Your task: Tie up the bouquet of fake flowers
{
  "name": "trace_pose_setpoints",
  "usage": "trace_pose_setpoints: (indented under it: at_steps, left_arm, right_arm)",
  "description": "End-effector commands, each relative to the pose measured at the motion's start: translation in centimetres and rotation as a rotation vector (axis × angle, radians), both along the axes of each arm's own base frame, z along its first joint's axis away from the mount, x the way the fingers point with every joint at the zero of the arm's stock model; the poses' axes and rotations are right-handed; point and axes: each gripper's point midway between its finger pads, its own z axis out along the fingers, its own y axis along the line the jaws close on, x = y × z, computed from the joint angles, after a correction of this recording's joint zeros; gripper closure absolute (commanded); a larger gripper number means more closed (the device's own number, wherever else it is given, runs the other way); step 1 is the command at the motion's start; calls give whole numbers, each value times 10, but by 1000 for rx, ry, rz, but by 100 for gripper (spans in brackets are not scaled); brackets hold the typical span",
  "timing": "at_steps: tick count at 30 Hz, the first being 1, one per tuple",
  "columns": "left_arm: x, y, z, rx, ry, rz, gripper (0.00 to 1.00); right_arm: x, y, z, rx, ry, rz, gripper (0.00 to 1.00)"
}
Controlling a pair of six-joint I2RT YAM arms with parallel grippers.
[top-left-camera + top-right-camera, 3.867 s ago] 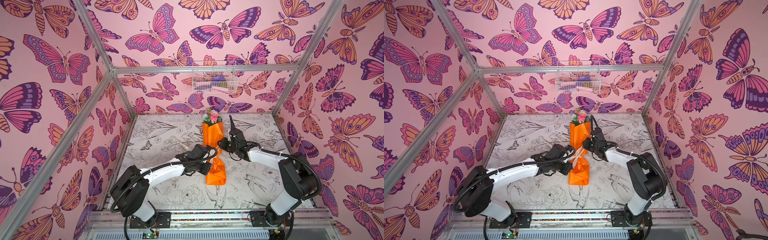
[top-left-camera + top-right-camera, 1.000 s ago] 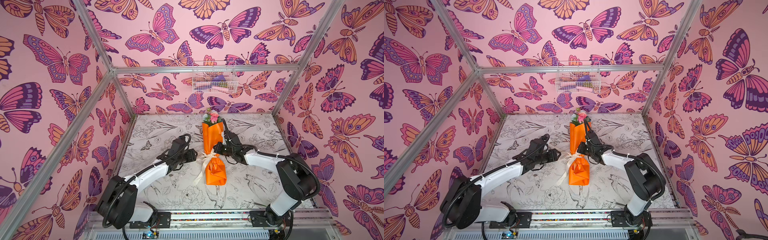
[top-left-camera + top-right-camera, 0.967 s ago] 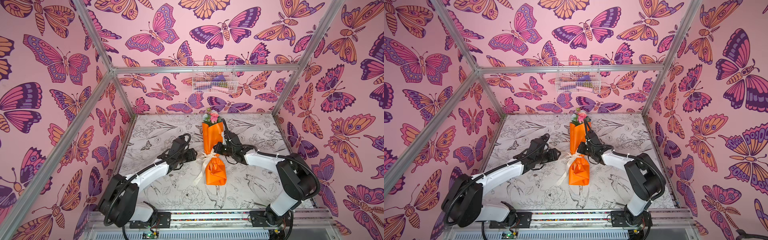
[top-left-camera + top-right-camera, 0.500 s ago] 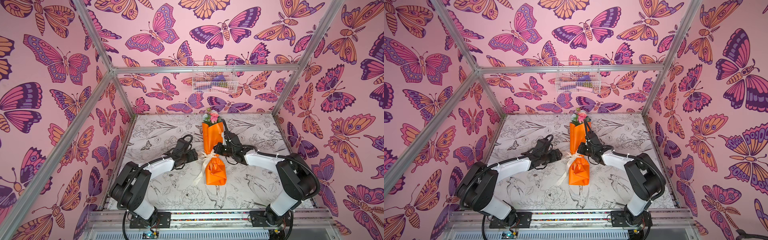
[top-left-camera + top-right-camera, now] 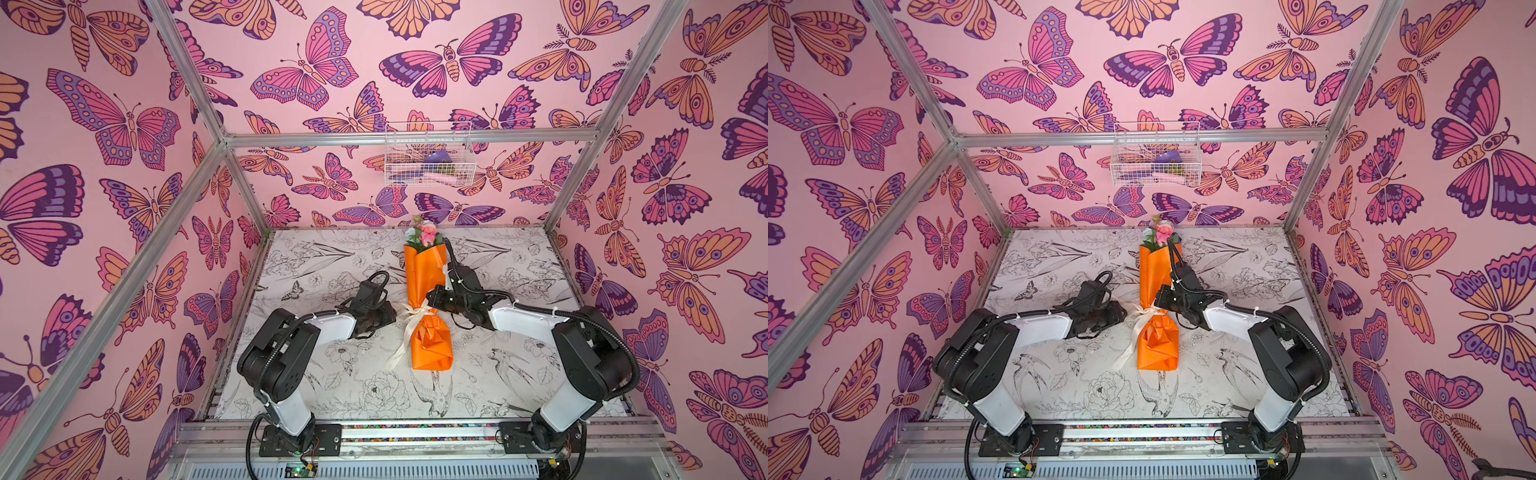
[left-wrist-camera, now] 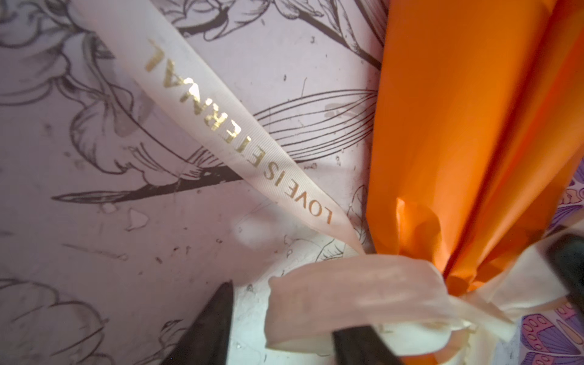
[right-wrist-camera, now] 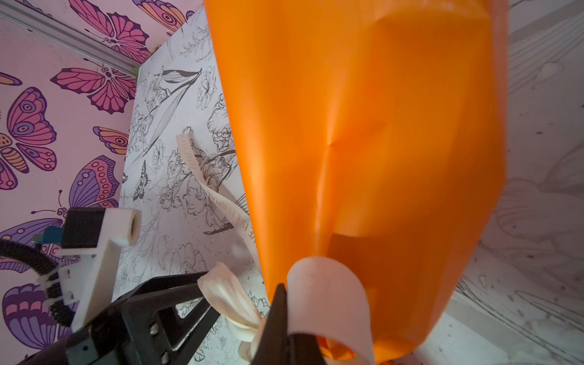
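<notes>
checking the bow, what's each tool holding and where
Right tool pinches one ribbon loop by the knot; left tool straddles the other loop, grip unclear.

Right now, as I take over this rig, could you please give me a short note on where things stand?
The left gripper: jaws apart around one loop of the ribbon, not yet pinching it.
The right gripper: shut on the opposite loop, beside the knot.
The bouquet lies flat on the middle of the table. The ribbon is cinched round its narrow waist, with one tail loose on the table.
Done: ribbon wrapped, crossed and knotted, with two loops formed.
Left: probably close the left jaws on their loop, then pull both loops apart to tighten the bow.
</notes>
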Motion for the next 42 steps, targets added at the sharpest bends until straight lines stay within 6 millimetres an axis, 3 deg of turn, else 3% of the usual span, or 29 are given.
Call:
trace_pose_setpoints:
  at_steps: [1,3,4,14,24,26,42]
  left_arm:
    - [5,-11,4,-35,-12,-17,78]
    - [6,-12,5,-37,-17,-21,97]
    - [7,-13,7,-38,-26,-25,100]
    - [9,-1,14,23,-85,-28,100]
    - [13,2,12,35,-90,-24,100]
    - [14,5,12,37,-87,-10,100]
    - [14,22,4,37,-56,57,100]
  right_arm:
    - [0,5,11,18,-30,16,100]
    - [-1,3,11,11,-30,15,100]
    - [-2,2,11,8,-32,13,100]
    - [-6,-23,14,-116,-59,-32,100]
    - [-12,-43,-2,-216,-27,-71,100]
    - [-12,-47,8,-218,-48,-89,100]
    - [-32,-95,-26,-372,33,-244,100]
